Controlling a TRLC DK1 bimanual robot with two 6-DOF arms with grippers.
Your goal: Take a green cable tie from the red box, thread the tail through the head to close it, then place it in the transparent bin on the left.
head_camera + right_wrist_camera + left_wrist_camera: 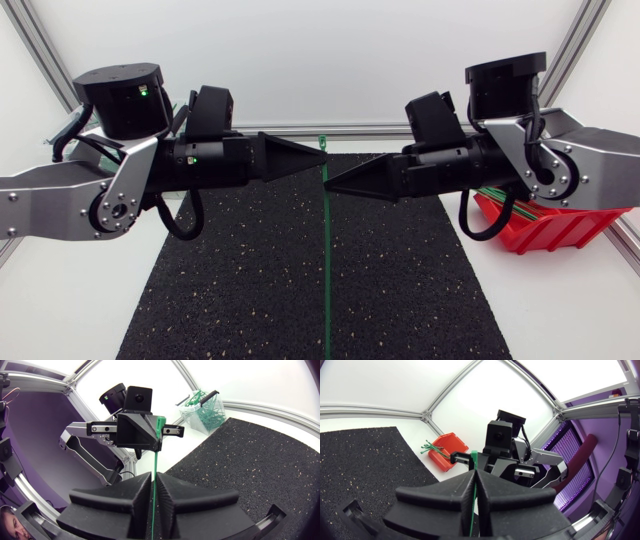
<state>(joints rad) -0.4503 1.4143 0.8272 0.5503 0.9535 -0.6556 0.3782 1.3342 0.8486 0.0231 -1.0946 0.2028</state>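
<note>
Currently threading step judged in hand: green cable tie [327, 270] hung straight above mat [230, 280], pinched near upper end by left gripper [322, 157], just below by right gripper [330, 186]; loop not yet formed, tail to be bent up to head

Bright, even, diffuse lighting, only soft, faint shadows

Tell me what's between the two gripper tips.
Only the tie: the head view shows a short stretch of it running from the left gripper to the right gripper, both shut on it.
</note>
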